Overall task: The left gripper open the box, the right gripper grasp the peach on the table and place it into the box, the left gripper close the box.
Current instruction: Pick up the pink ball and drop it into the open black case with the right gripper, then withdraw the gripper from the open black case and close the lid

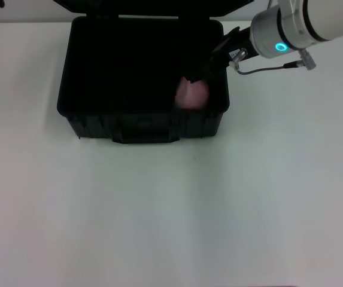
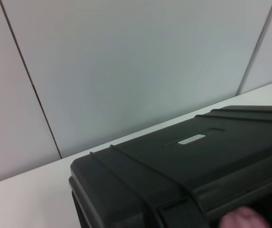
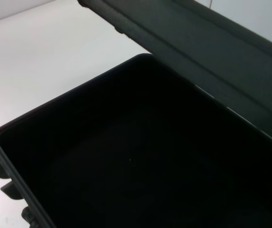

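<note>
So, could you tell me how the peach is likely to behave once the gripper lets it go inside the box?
The peach looks rounded, so it may roll a little across the box floor. It sits near the front right corner, whose walls should stop it. Its matte skin probably grips the right gripper without slipping.

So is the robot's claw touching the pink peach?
Cannot tell. In the head view the right gripper meets the peach inside the box, but dark fingers blend into the interior.

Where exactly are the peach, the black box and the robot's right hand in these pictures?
the peach (image 1: 191, 94): head view, middle of the pink fruit inside the box.
the box (image 1: 144, 127): head view, front wall by the handle.
the right hand (image 1: 202, 70): head view, black fingers above the peach.
</note>
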Tool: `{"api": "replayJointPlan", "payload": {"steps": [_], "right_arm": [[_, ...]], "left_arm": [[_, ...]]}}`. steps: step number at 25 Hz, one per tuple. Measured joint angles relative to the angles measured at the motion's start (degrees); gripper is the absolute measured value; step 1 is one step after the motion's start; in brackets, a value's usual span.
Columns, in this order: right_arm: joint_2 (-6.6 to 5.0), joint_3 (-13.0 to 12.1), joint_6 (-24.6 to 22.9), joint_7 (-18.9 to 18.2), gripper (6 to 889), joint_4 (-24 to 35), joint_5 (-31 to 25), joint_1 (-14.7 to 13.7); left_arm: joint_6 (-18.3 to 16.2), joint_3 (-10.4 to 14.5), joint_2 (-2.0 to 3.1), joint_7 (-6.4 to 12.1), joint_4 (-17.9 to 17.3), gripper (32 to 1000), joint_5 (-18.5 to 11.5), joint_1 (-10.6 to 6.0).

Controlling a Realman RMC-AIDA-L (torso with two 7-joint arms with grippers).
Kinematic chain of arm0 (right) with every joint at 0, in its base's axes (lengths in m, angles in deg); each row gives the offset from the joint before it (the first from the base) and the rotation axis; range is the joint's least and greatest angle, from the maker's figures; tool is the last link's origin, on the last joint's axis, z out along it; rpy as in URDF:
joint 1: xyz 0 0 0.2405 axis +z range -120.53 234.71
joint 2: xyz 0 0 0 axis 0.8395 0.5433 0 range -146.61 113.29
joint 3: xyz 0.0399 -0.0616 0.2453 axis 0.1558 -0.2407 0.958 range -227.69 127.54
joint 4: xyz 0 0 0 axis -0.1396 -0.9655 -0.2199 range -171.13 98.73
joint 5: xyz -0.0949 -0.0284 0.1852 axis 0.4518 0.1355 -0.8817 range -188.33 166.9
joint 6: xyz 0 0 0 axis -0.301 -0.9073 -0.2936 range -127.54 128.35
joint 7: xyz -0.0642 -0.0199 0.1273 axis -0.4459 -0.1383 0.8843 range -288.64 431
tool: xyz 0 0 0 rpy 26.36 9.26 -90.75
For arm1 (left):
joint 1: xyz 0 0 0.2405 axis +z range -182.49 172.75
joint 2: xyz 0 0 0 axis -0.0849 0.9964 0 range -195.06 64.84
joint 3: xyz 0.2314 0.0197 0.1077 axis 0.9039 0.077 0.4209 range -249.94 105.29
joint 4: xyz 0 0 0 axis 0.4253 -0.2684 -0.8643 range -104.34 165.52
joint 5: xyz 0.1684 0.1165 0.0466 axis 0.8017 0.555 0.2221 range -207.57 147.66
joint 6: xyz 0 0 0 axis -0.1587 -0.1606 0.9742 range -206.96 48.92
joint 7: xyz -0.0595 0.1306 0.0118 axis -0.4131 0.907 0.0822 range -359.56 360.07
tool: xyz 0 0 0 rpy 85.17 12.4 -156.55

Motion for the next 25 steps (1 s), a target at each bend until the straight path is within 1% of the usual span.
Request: {"api": "replayJointPlan", "payload": {"steps": [7,12,16,20,22,25], "right_arm": [[0.0,0.0,0.0,0.0,763,-0.2,0.0,0.0],[-0.1,0.0,-1.1,0.2,866,0.0,0.0,0.1],[-0.3,0.9,-4.3,0.9,862,0.2,0.2,1.4],[-0.51,1.6,-8.5,3.8,859,0.3,0.7,2.9],[-1.09,1.6,-10.6,5.6,857,0.4,1.1,3.6],[-2.45,1.7,-13.7,8.4,855,0.8,2.8,4.5]], "left_arm": [[0.0,0.0,0.0,0.0,0.0,431,0.0,0.0],[0.0,0.0,0.0,0.0,0.0,433,0.0,0.06],[0.0,0.0,0.0,0.0,0.0,436,0.0,0.28],[0.1,0.0,0.0,0.0,0.0,438,0.0,0.33],[0.1,0.0,0.0,0.0,0.0,439,0.0,0.37],[0.1,0.0,0.0,0.0,0.0,440,0.2,0.43]]}}
